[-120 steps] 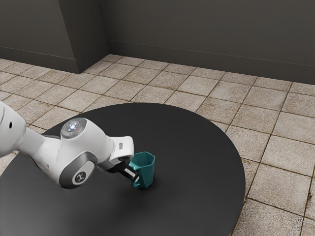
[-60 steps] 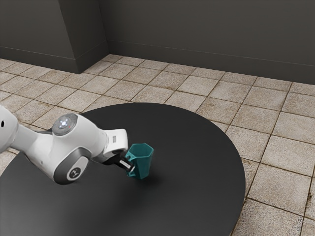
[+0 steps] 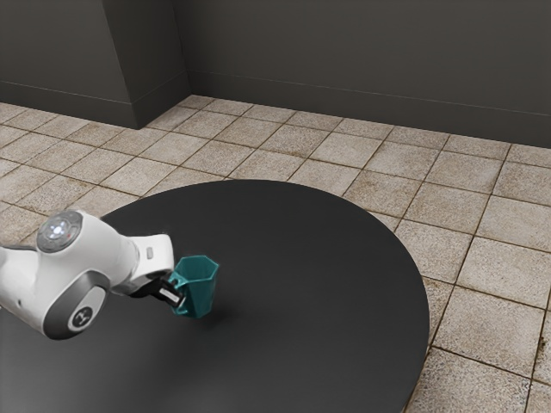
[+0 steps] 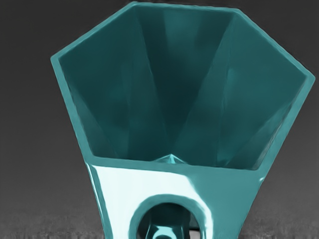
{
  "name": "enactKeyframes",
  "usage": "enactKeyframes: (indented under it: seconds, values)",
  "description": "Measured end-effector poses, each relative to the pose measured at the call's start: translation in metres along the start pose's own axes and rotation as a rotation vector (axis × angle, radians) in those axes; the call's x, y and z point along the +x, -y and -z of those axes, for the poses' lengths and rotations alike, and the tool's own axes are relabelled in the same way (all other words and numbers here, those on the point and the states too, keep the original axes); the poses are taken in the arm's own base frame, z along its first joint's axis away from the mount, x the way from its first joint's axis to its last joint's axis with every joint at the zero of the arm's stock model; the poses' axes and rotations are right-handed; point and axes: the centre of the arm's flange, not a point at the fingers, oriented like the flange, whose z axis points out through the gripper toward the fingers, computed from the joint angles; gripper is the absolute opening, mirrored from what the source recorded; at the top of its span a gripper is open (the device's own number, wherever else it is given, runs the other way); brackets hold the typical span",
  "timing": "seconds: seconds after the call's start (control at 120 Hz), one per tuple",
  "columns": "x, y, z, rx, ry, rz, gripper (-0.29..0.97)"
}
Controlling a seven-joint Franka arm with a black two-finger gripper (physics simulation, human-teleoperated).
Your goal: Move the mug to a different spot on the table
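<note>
A teal six-sided mug hangs just above the round black table, tilted a little, its shadow below it. My black gripper is shut on the mug's handle side, coming in from the exterior view's left. In the wrist view I look straight into the mug, with its looped handle right under my hand.
The table's rim curves away toward the exterior view's right, over a tiled floor. A dark wall and a boxy pillar stand behind. Bare black tabletop surrounds the mug.
My arm has pulled back toward the exterior view's left, carrying the mug with it, slightly raised off the table. The grip has stayed the same.
</note>
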Motion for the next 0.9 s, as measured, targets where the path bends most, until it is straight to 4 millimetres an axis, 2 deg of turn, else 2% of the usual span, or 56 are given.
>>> enactKeyframes:
  seconds: [0.2,0.425,0.583,0.9]
  values:
    - [-0.015,-0.002,-0.003,-0.001,0.024,-0.009,-0.02]
    - [-0.027,0.0,0.007,0.013,0.019,-0.013,-0.01]
    - [-0.032,0.012,0.006,0.022,0.026,0.017,-0.01]
    - [-0.035,0.012,0.003,0.019,0.037,0.018,-0.01]
